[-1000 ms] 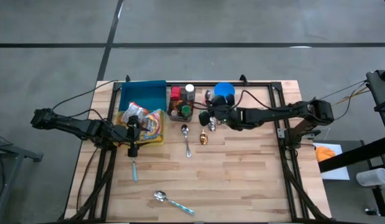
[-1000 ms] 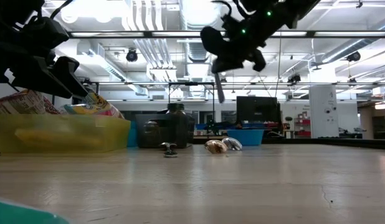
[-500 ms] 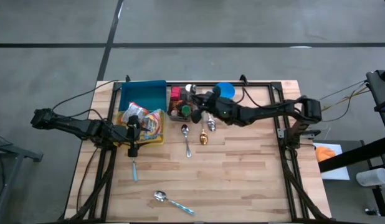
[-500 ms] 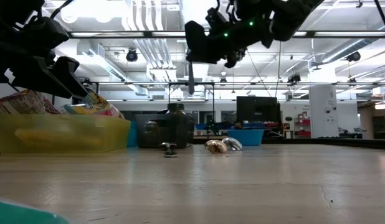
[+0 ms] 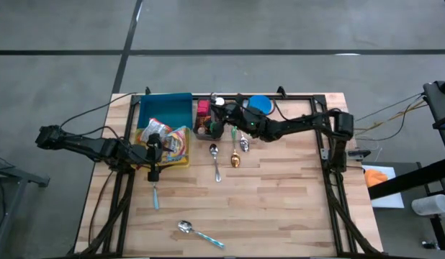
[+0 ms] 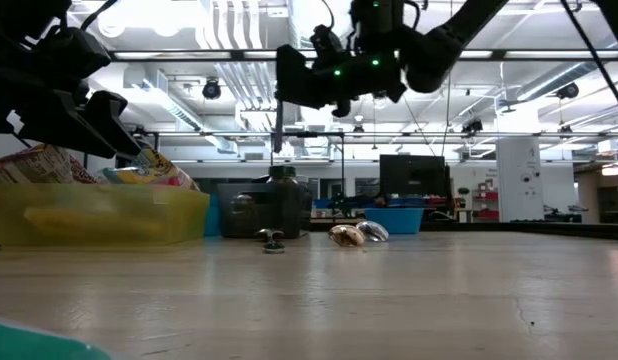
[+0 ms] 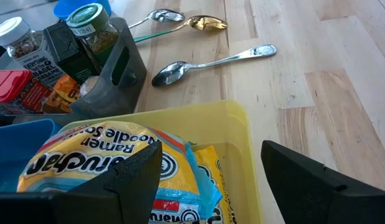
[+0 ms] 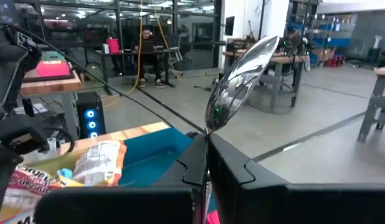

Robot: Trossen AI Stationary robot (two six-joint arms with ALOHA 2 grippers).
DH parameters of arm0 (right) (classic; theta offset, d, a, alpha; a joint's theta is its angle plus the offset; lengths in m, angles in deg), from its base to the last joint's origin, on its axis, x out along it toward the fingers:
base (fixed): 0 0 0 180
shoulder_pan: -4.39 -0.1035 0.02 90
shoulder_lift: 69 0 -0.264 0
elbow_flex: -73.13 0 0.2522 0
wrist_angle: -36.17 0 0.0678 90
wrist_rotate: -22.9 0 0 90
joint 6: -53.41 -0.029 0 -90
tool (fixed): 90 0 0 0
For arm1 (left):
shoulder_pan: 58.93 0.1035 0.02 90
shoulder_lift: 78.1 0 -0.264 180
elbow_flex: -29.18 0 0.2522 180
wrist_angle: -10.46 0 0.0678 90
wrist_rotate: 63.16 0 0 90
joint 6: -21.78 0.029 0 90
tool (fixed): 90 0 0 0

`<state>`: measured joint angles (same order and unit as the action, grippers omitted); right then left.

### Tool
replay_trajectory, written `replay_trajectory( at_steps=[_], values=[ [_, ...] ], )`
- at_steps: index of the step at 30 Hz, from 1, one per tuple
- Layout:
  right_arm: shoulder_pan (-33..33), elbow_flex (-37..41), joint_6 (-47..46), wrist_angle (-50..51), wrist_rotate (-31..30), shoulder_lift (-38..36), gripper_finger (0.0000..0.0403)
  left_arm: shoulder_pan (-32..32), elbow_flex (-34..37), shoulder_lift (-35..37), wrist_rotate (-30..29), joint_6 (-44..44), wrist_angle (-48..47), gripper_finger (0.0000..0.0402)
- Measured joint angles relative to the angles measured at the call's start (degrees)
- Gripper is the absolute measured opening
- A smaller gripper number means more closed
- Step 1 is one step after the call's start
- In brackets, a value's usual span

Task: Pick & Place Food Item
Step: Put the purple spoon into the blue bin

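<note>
My right gripper (image 5: 221,115) hovers level above the dark caddy (image 5: 207,126) of spice jars, shut on a silver spoon (image 8: 239,74). In the low view the spoon (image 6: 278,130) shows as a thin upright line under that gripper (image 6: 281,95). My left gripper (image 5: 152,155) stands open at the front wall of the yellow bin (image 5: 185,160), which has the ramen packet (image 7: 99,158) lying in it, touching nothing. The left wrist view shows this gripper (image 7: 208,186) at the bin's wall (image 7: 236,124). My right gripper pinches the spoon between its two shut fingers (image 8: 192,165), just below the bowl (image 8: 242,68). The fingers come level from the table's right side and lie across the spoon. The spoon is lifted clear and about upright, its handle (image 6: 278,135) hanging below the fingers.
A blue bin (image 5: 165,108) stands behind the yellow one and a blue bowl (image 5: 260,104) sits at the back. Loose spoons lie mid-table: a silver one (image 5: 216,164), a gold one (image 5: 235,160) and another (image 5: 244,142). A teal-handled spoon (image 5: 199,232) lies near the front edge.
My right gripper has moved toward the table's left edge, from beside the blue bowl to above the caddy, turning its wrist on the way. The spoon went with it, clear of the table, and has swung from tilted to about upright.
</note>
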<state>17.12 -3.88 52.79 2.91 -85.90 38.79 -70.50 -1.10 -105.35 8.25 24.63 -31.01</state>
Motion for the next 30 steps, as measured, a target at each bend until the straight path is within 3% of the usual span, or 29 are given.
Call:
replay_trajectory(
  at_steps=[12,21,30],
  values=[
    [0.42,-19.97,3.25,0.09,4.09,15.9,0.0008,0.0,-0.02,0.0,0.0,0.16,0.03,0.0271],
    [0.76,-30.33,3.83,0.44,6.86,24.67,0.0008,0.0,0.0,-0.02,0.0,0.15,0.02,0.0271],
    [1.93,-39.86,3.79,13.07,7.32,29.92,0.0008,0.01,-0.02,0.0,0.0,0.13,0.0,0.0271]
  ],
)
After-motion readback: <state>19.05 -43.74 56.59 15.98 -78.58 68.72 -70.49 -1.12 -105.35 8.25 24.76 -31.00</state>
